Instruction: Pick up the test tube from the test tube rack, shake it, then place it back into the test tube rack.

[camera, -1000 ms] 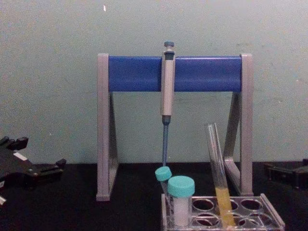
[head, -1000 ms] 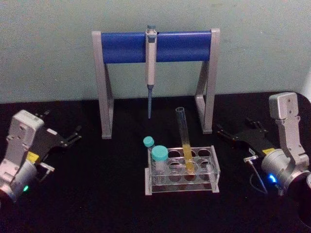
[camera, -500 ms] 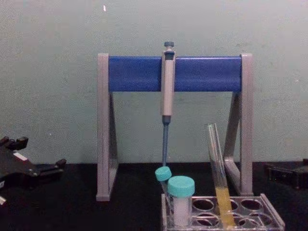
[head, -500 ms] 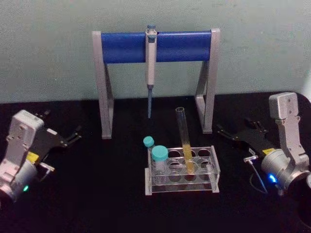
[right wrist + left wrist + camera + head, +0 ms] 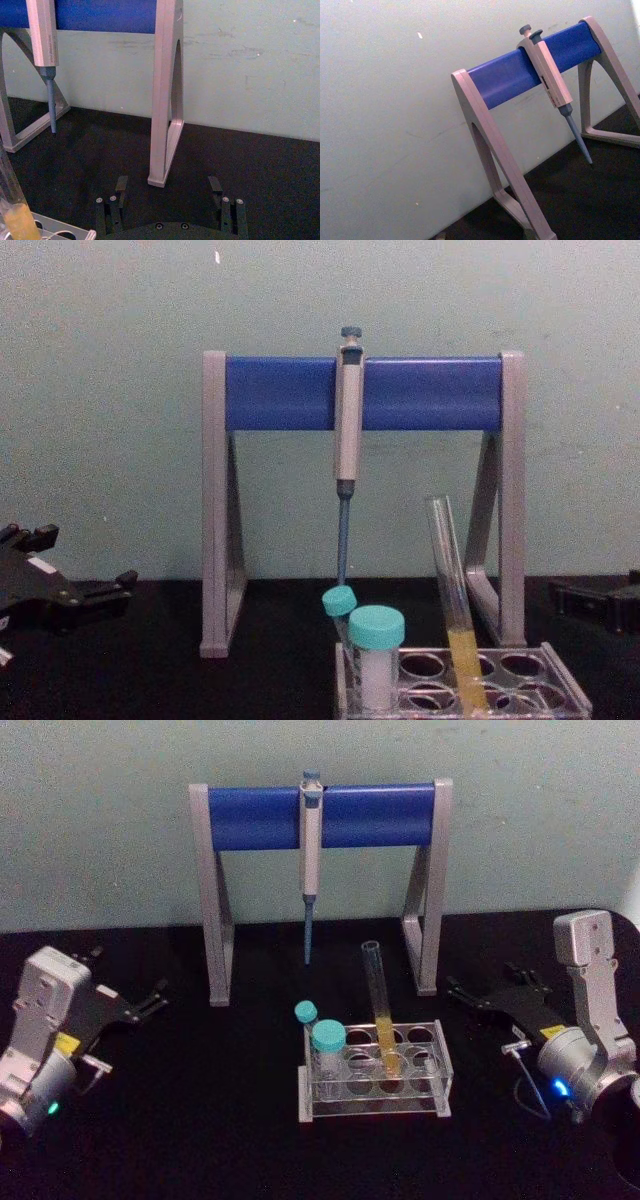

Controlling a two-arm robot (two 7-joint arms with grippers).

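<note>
the test tube (image 5: 380, 1010) leans in the test tube rack (image 5: 436, 1082); left end effector (image 5: 150, 1001) and right end effector (image 5: 462, 993) rest spread, well apart either side. chest view shows its yellow liquid side-on.

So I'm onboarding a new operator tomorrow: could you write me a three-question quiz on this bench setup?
1. True or false: the test tube stands in the test tube rack, leaning.
2. Which gripper is nearer the test tube? A) left gripper B) right gripper
3. Fill in: the pipette hangs from the ____ bar of the stand.

Key: 1 true, with no gripper touching it. 2 B, to the right of the test tube rack, open. 3 blue.
</note>
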